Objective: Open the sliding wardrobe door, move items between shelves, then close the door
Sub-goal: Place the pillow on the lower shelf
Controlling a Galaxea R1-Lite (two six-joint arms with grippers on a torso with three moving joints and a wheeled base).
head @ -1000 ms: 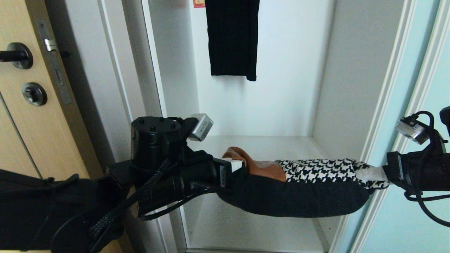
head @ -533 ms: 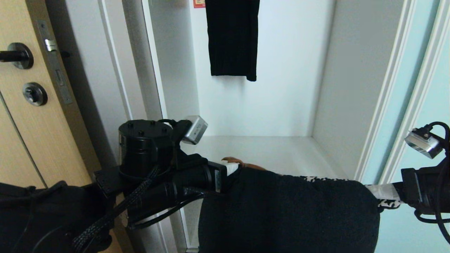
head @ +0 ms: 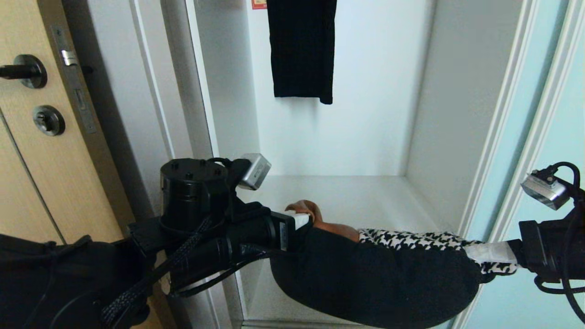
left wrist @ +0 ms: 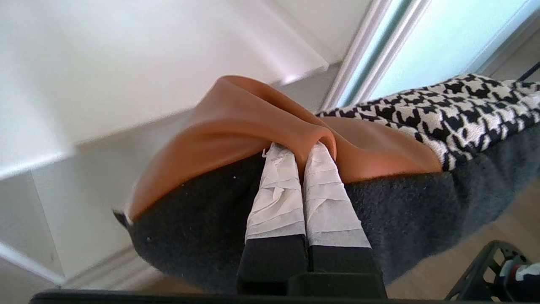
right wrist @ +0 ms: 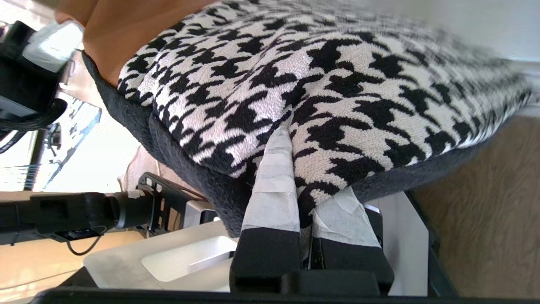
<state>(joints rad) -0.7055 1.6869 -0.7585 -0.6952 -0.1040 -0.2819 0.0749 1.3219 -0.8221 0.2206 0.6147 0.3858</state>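
The left gripper is pinching the left end of the bundle, its taped fingers pressed tight together on a fold of the rust-brown piece with black fabric sagging just beneath them. The right gripper is clamping the opposite end, its fingers closed almost fully on the houndstooth piece, which is lying over the black layer.

The bundle is hanging stretched between the two grippers, drooping below both of them in front of the open compartment, clear of the boards. The shelf is lying just beyond and slightly above the line between the grippers, white and flat, meeting white walls behind. Well above the left gripper, a narrow black garment is hanging against the back wall.

Directly beside the right gripper, on its outer side, the sliding door is standing pushed aside, its aqua glass and pale frame showing. Out beyond the left gripper a tan wooden door with a dark handle is standing.
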